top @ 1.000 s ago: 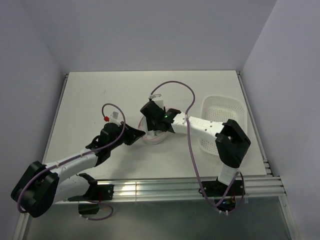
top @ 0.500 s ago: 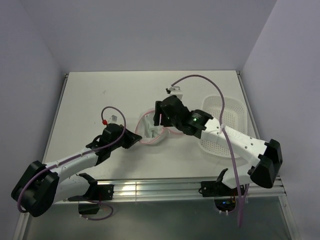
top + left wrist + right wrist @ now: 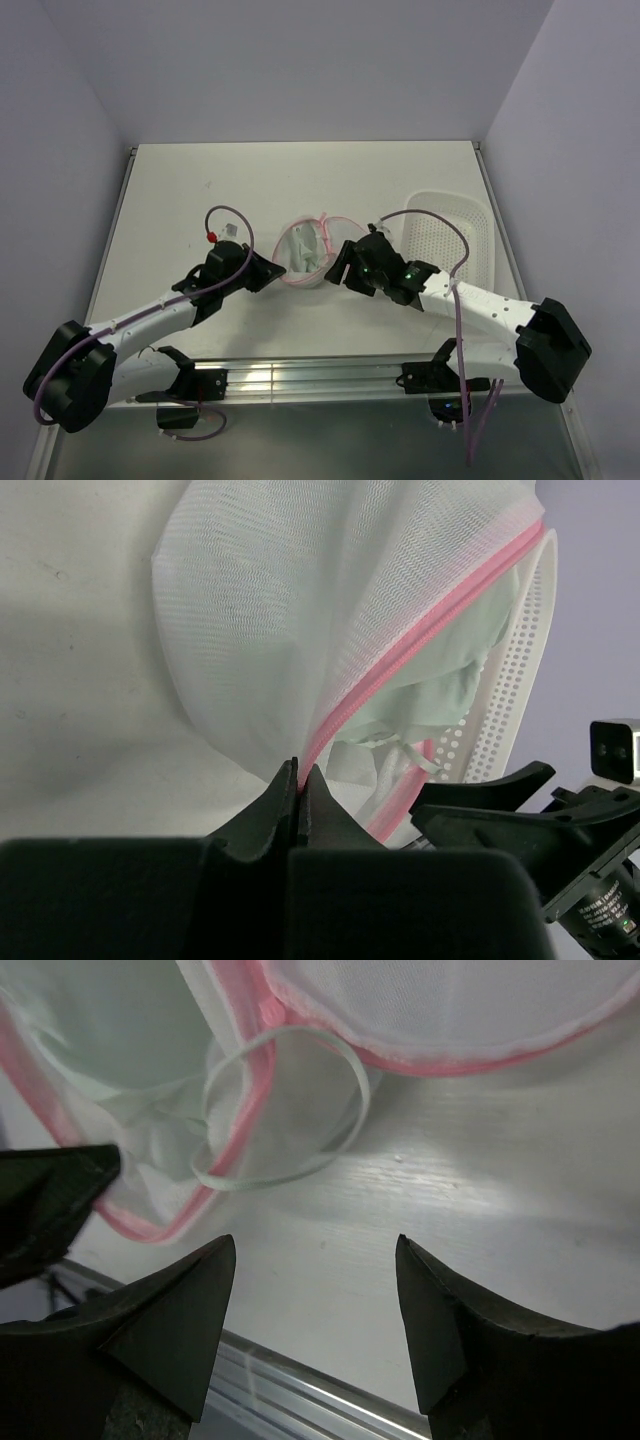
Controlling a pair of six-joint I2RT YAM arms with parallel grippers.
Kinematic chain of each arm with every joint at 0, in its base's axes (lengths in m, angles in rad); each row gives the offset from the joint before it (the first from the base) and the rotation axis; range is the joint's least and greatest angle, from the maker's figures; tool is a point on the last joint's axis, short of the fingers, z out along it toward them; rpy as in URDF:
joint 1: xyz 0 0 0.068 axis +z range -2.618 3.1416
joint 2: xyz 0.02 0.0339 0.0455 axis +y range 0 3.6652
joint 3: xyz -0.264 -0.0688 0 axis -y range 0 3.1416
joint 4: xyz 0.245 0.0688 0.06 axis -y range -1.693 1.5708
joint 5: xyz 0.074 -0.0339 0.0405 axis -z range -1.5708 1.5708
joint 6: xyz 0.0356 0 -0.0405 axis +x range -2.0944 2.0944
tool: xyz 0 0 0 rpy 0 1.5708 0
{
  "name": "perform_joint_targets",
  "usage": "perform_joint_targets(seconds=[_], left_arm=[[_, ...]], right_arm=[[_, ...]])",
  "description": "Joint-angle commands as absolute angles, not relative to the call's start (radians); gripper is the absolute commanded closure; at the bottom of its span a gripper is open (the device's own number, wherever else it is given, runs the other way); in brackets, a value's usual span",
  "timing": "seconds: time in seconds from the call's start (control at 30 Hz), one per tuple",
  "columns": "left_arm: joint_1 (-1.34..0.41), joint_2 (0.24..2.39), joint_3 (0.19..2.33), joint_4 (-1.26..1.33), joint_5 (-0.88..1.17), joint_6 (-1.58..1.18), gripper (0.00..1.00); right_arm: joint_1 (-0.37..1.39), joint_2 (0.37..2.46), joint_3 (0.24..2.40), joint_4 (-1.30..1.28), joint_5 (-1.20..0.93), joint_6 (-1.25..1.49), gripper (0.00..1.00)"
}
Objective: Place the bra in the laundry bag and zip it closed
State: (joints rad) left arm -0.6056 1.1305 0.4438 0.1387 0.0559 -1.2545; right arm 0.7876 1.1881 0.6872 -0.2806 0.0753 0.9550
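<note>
Lying at mid-table [image 3: 180, 200], the bag [image 3: 300, 248] is flanked in the top view by the left gripper [image 3: 270, 272] and the right gripper [image 3: 345, 272], and its near edge and pink zipper rim can be made out there. Left-wrist view: the bra [image 3: 455, 655] shows as a pale mint mass inside the bag, seen directly through its open mouth and cut off below by the pink rim; the basket [image 3: 520, 680] behind it appears only as a perforated strip. Right-wrist view: the bag's two pink rims stand parted, and a thin strap [image 3: 360, 1095] loops out through the gap onto the table; more of the bra shows uncovered in the bag's open mouth. The zipper pull cannot be identified in any view. Left arm: stretched low and diagonally from its base toward centre, jaws pressed together on the bag's pink rim at its left side. Right arm: elbow folded at far right, forearm running low toward centre, gripper just beside the bag's right edge, jaws spread wide above tabletop and holding nothing, the strap ahead of the fingertips and apart from them.
</note>
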Motion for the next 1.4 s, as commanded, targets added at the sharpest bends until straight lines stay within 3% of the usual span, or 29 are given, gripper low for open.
perform_joint_targets(seconds=[0.0, 0.6, 1.07, 1.37], left_arm=[[-0.611, 1.135, 0.495, 0.118, 0.066, -1.216, 1.0], [-0.609, 1.141, 0.508, 0.101, 0.084, -1.19, 1.0], [-0.609, 1.137, 0.505, 0.098, 0.084, -1.19, 1.0], [-0.611, 1.144, 0.506, 0.1, 0.087, -1.189, 1.0]], right_arm=[[0.746, 1.12, 0.616, -0.043, 0.026, 1.089, 0.28], [0.667, 1.104, 0.404, 0.282, 0.038, 1.384, 0.34], [0.664, 1.195, 0.384, 0.37, 0.028, 1.442, 0.53], [0.67, 1.134, 0.376, 0.311, 0.037, 1.422, 0.53]])
